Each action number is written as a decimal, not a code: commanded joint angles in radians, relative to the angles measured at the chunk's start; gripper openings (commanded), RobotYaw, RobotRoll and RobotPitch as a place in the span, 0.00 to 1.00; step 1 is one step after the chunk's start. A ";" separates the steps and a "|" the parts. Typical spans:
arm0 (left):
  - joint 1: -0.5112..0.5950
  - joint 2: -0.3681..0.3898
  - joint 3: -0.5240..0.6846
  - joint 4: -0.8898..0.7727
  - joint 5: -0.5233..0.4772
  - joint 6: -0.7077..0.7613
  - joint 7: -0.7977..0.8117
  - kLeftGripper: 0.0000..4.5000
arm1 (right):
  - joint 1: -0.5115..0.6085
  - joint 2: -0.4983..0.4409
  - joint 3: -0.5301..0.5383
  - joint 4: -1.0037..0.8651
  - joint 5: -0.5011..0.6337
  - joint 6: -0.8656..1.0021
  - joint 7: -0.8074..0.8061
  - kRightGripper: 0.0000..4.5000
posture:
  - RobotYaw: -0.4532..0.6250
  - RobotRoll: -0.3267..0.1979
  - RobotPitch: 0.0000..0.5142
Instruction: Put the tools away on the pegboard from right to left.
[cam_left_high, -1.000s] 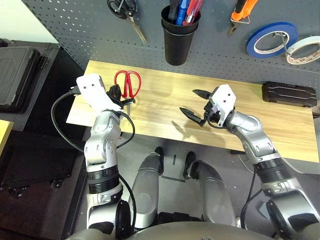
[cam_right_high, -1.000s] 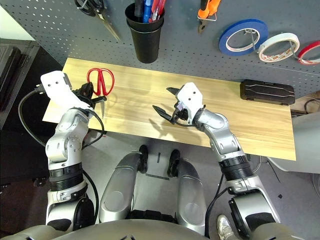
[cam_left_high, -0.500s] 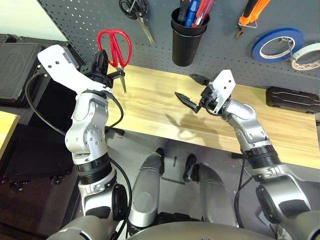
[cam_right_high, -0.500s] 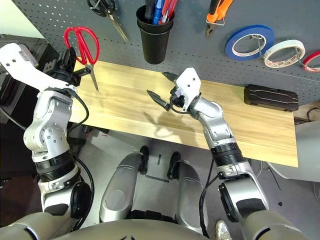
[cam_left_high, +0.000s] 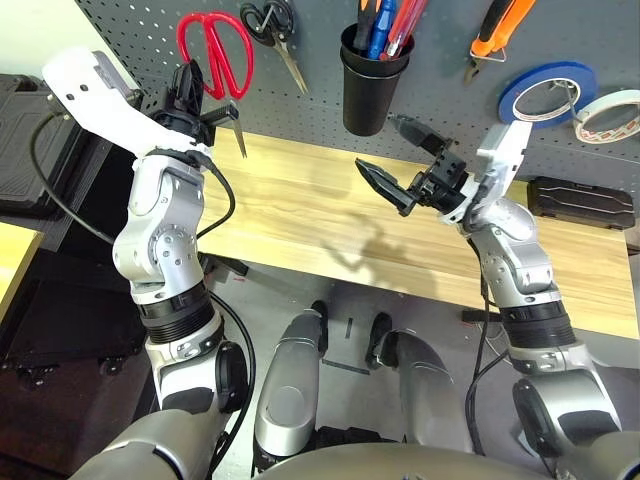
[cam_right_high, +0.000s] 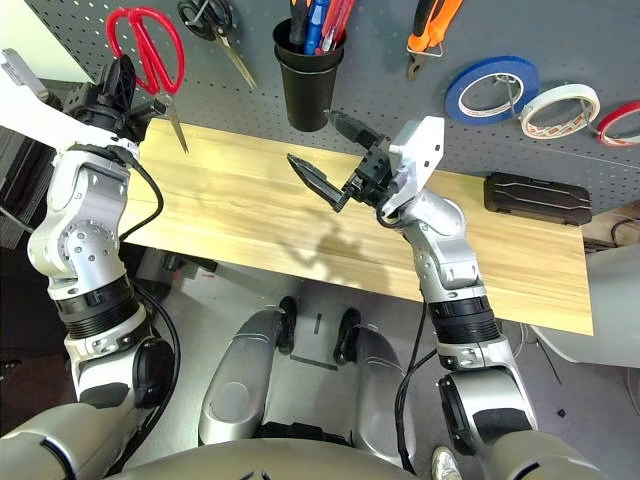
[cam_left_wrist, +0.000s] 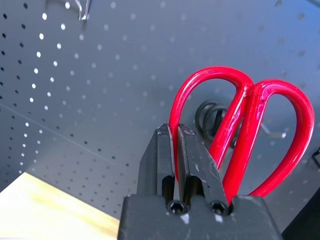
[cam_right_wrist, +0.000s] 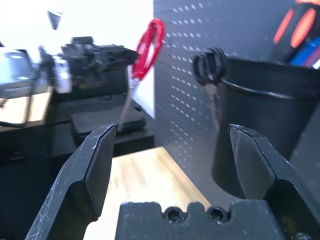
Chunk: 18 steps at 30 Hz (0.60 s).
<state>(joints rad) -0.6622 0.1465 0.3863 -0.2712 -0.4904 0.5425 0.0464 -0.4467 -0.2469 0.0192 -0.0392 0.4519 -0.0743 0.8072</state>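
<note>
At the far left, the left gripper is raised in front of the pegboard, its fingers pressed tight on the red scissors. The scissors are held up off the tabletop, red loops high against the board's upper left part and blades pointing down and slightly to the right. Just beside those loops, a pair of black scissors hangs on the board. Next along is a black cup fixed to the board with pens and a screwdriver handle sticking out of it; which of them is the slim screwdriver I cannot tell.

Below and to the right of the cup, the right gripper is held above the tabletop with its fingers spread wide and nothing between them. Above it the orange-and-black pliers hang on the board. Further right hang a blue tape roll, then the white tape roll just beside it, and a red tape roll at the edge. A black case lies on the right end of the tabletop, near the board.
</note>
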 joint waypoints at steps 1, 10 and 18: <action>-0.013 0.014 0.002 0.030 -0.014 -0.021 -0.008 0.00 | 0.030 -0.008 -0.018 -0.052 0.035 0.008 0.010 1.00 | 0.68 0.62 0.50; -0.047 0.022 -0.008 0.080 -0.019 -0.040 -0.017 0.00 | 0.064 -0.023 -0.020 -0.103 0.069 0.019 0.016 1.00 | 0.67 0.62 0.48; -0.058 0.021 -0.041 0.132 -0.003 -0.054 -0.036 0.00 | 0.061 -0.017 -0.015 -0.094 0.058 0.011 0.006 1.00 | 0.65 0.62 0.48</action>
<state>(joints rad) -0.7172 0.1667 0.3619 -0.1491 -0.4915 0.5013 0.0253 -0.4029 -0.2628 0.0115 -0.1182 0.5107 -0.0597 0.8122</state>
